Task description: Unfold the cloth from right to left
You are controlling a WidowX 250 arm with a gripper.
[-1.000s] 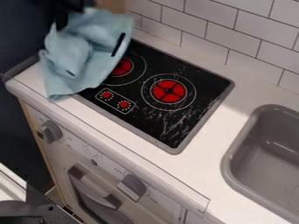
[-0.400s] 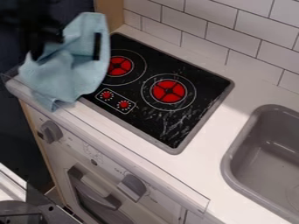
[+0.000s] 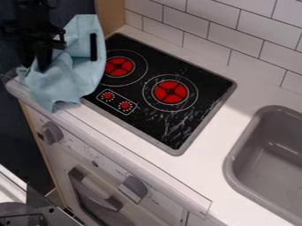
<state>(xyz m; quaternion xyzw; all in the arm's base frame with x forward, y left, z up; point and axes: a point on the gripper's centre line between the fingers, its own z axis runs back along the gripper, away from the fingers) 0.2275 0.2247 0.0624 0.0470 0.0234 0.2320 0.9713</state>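
Observation:
My gripper (image 3: pixel 34 66) hangs at the upper left, open, its two dark fingers pointing down at the left part of the cloth. The light blue cloth (image 3: pixel 73 77) lies crumpled over the left end of the counter and the stove's left edge. Its upper part stands up to the right of the gripper and bears a black strip. A lower corner drapes at the counter's front edge. The right finger overlaps the cloth in view; whether it touches the cloth, I cannot tell.
The black stove top (image 3: pixel 194 81) with red burners lies right of the cloth. Farther right is a grey sink (image 3: pixel 265 145). A tiled wall (image 3: pixel 209 26) runs behind, and a wooden panel (image 3: pixel 111 15) stands behind the cloth. Knobs line the counter's front.
The gripper has moved left and down from the cloth's top. The cloth has shifted left, uncovering more of the left burner, and its upper part has swung left.

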